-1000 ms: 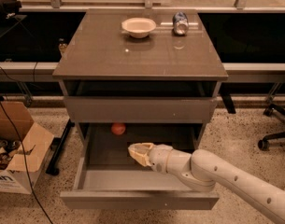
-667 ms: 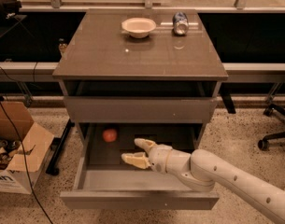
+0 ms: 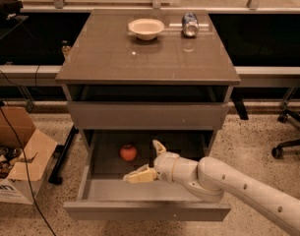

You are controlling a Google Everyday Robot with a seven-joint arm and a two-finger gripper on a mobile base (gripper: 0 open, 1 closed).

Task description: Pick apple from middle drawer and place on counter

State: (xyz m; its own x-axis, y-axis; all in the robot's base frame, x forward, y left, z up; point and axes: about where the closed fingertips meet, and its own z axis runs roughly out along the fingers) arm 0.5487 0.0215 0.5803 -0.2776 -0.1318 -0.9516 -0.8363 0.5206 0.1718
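Apple (image 3: 128,152) in middle drawer (image 3: 119,191), splayed pincer (image 3: 146,162) beside

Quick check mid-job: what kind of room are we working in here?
Probably an office or lab: a rolling chair base at right and a cardboard box on the speckled floor. The pincer is open inside the drawer, beside the apple.

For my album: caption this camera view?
Open end effector hovers beside the apple inside the pulled-out middle drawer.
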